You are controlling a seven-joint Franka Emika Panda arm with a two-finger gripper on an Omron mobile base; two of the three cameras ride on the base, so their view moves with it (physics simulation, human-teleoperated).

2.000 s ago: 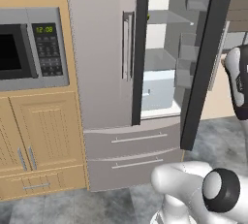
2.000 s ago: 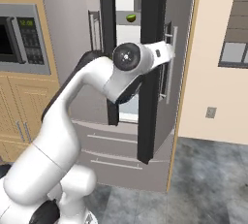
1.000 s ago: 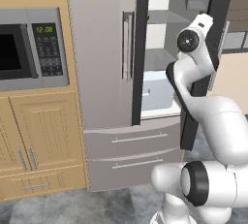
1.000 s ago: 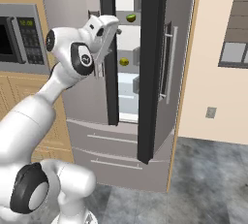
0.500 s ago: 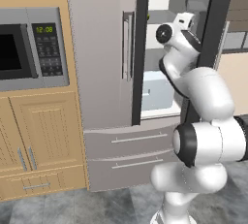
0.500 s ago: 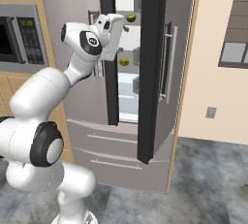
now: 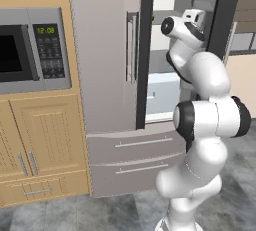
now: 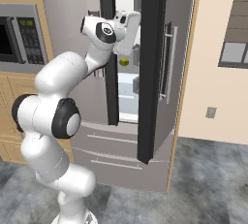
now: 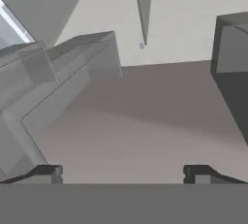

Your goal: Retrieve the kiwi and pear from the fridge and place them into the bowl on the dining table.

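The fridge [image 7: 107, 60] stands with its right door [image 8: 151, 68] swung open. My arm reaches up into the gap, and the hand [image 8: 127, 30] is level with an upper shelf. Its other side, the hand [image 7: 192, 19], sits just inside the opening. A small yellow-green fruit [image 8: 124, 61] lies on a shelf just below the hand; I cannot tell whether it is the kiwi or the pear. The gripper [image 9: 123, 174] is open, with the inner side of the open door and its clear bins ahead and nothing between its fingertips [image 9: 48, 172]. The bowl and dining table are out of view.
A built-in microwave [image 7: 30, 50] and wooden cabinets [image 7: 45, 140] stand left of the fridge. Two steel drawers [image 7: 135, 150] sit under the doors. A pale drawer [image 7: 162, 92] shows inside. A beige wall [image 8: 208, 72] is to the right.
The arm has swung from beside the open right door up into the fridge opening, and the hand has moved deeper toward the upper shelf. The jaws have stayed open.
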